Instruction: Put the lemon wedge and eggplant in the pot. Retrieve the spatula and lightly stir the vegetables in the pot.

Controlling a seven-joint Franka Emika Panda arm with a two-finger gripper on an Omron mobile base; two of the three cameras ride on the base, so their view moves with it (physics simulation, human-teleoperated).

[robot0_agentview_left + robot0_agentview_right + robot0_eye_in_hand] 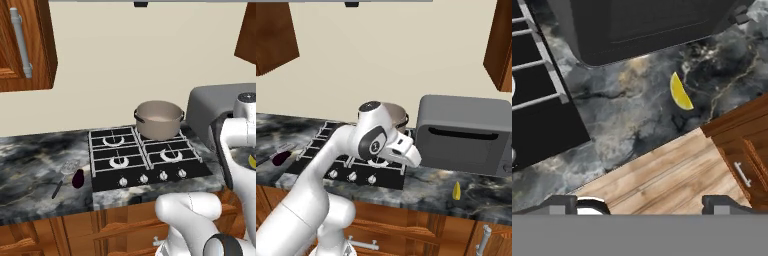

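Note:
The yellow lemon wedge [681, 92] lies on the dark marble counter in front of the microwave, also seen as the wedge [456, 190]. My gripper [641, 206] hovers above the counter's front edge, short of the wedge; it is open, its fingertips [559, 205] wide apart with nothing between them. The taupe pot [159, 119] stands on the stove's back right burner. The dark purple eggplant [78, 178] lies on the counter left of the stove, right beside the spatula [65, 175]. The eggplant [280, 158] also appears at the far left of the right base view.
A grey microwave [466, 134] stands on the counter right of the black stove [145, 157], close behind the wedge. Wooden cabinet fronts with a drawer handle [742, 174] lie below the counter edge. Upper cabinets [25, 45] hang at the left.

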